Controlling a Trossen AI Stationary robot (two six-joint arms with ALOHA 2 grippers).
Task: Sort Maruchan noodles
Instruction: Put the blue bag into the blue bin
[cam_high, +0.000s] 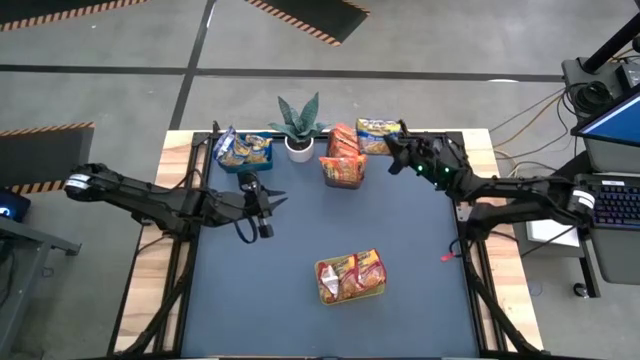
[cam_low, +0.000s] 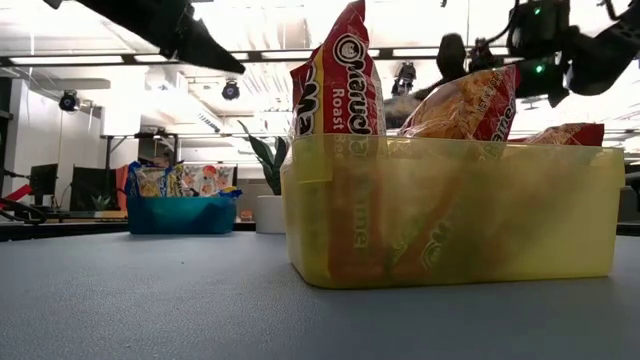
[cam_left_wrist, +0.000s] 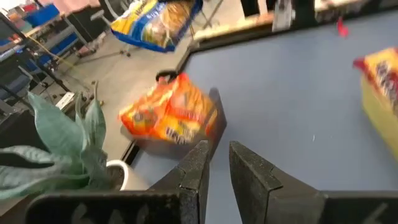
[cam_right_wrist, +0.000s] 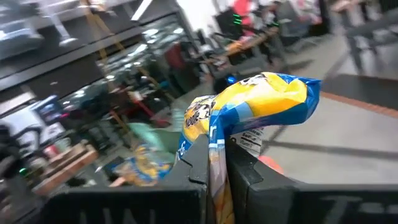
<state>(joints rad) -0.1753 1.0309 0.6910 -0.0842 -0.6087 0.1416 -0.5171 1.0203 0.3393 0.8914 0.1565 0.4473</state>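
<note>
Right gripper (cam_high: 398, 147) clamped tight on a yellow-and-blue Maruchan packet (cam_right_wrist: 261, 109), held up off the table near the far right corner, just beside the dark clear bin of orange packets (cam_high: 343, 160). Lettering on the held packet blurred, not readable.

Left gripper (cam_high: 262, 205) hovering above the blue table (cam_high: 300, 300) left of centre, fingers (cam_left_wrist: 198, 171) nearly together with a narrow gap, nothing between them.

Blue bin (cam_high: 243, 152) with yellow-and-blue packets at the far left, next to a potted plant (cam_high: 299, 125).

Yellow-green bin (cam_low: 450, 210) near the front edge, red and orange packets standing upright inside; on the tallest red packet (cam_low: 340, 80), "Maruchan" and "Roast" legible in the low view.
</note>
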